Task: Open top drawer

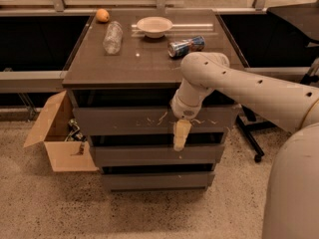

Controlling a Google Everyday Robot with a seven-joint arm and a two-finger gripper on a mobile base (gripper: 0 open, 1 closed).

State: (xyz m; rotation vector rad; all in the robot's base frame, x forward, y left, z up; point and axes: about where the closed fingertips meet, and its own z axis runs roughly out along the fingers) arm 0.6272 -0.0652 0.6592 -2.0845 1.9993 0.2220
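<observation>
Far left, an open cardboard box (55,143) sat on the floor against the cabinet. Up on the surface (144,66), running across: an orange (102,15) at the back corner, a clear plastic bottle (112,37) lying on its side, a white bowl (154,26), then a drinks can (185,46) tipped over.

Below that, the top drawer (114,119) was the uppermost of three fronts, scratched white near its middle, with a dark gap along its upper edge. How far out it stood, hard to call from here. Its long axis ran flat, left to right. The middle drawer (134,155) and bottom drawer (149,180) sat under it.

And here was the one that mattered: the end effector (181,135) hung pointing straight down, right of centre, in front of the top drawer's lower edge, its tip reaching the dark slot above the middle drawer. So the front lay directly behind and just above it. Whether it touched, I couldn't say; whether it was spread wide or closed, also impossible to tell.

The white arm (249,88) came in from the right, and it's the only arm there was. The pull would probably need to come straight out from the cabinet, square to that long front.
</observation>
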